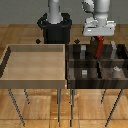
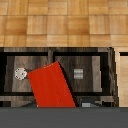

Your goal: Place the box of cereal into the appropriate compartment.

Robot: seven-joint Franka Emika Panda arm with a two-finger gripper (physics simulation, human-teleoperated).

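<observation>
My gripper [image 1: 99, 38] is shut on the top of the box of cereal [image 1: 99, 48], a thin red box that hangs upright over the far row of the dark-brown four-section bin [image 1: 71, 64], near its middle divider. The compartment [image 1: 113, 52] is the far quarter on the exterior view's right, just beside the hanging box. In the wrist view the box of cereal [image 2: 50, 88] shows tilted, and it covers part of the divided bin floor [image 2: 90, 65]. My fingers do not show in the wrist view.
A pale undivided wooden tray [image 1: 10, 60] stands at the exterior view's left, touching the bin. Small grey blocks [image 1: 84, 73] [image 2: 78, 74] and a pale round item [image 2: 20, 74] lie in bin sections. The robot base [image 1: 55, 27] stands behind. Thin metal legs carry both containers.
</observation>
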